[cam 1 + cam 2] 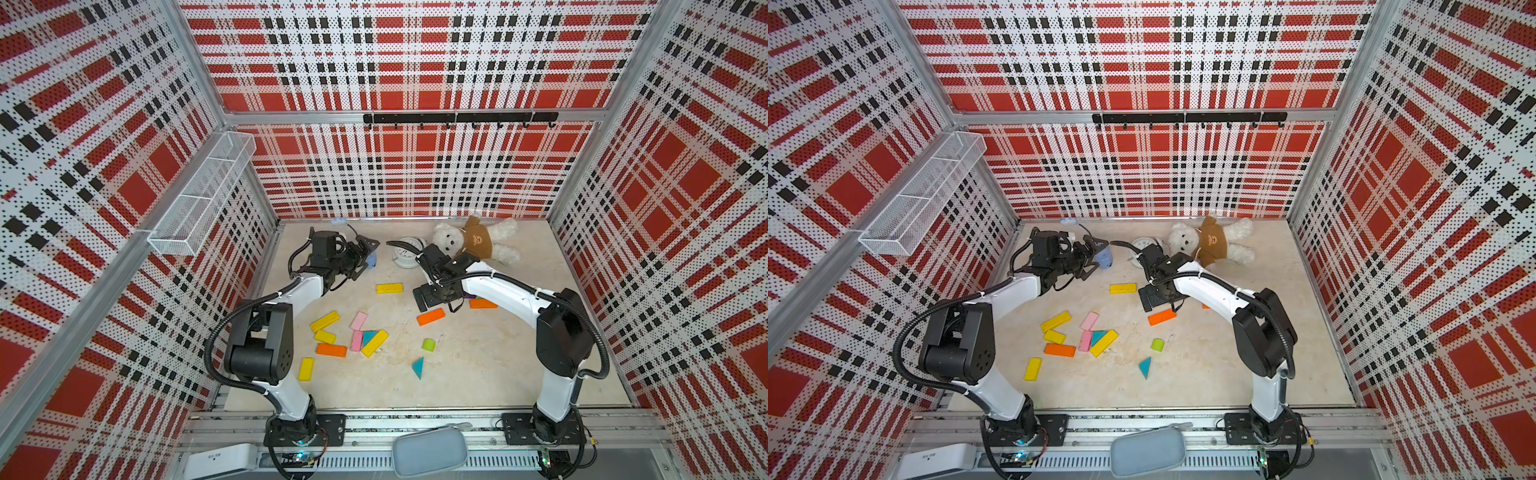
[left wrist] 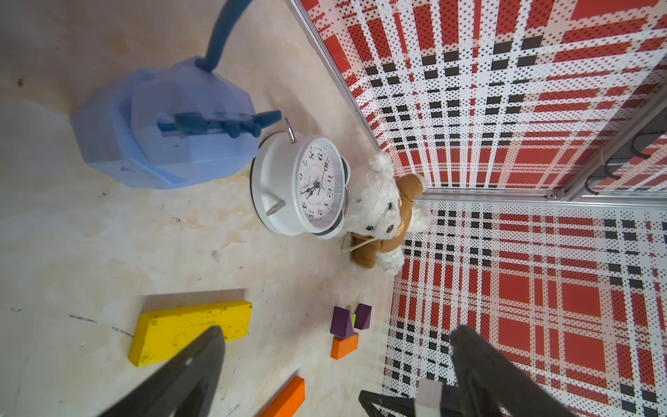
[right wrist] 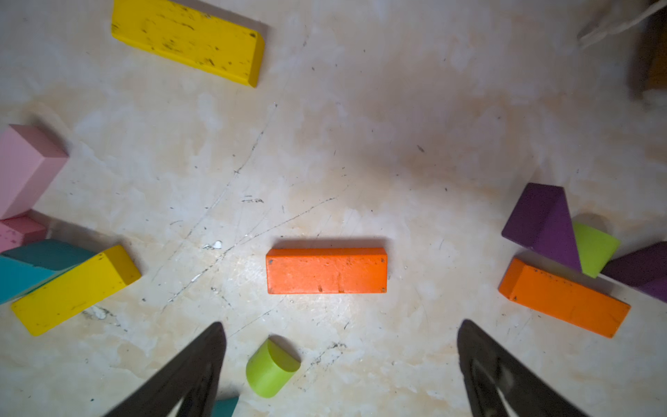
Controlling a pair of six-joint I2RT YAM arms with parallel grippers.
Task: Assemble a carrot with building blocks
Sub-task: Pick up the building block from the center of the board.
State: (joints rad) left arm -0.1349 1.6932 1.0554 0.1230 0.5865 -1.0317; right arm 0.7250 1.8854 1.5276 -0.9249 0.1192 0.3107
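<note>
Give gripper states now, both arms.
Left gripper: open, holding nothing.
Right gripper: open, holding nothing; the orange bar nearby is not gripped.

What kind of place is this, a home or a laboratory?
Probably a robot test cell: perforated plaid walls enclose a small table, a left arm and a right arm are mounted at its front, and building blocks, a teddy bear and an alarm clock lie on it.
</note>
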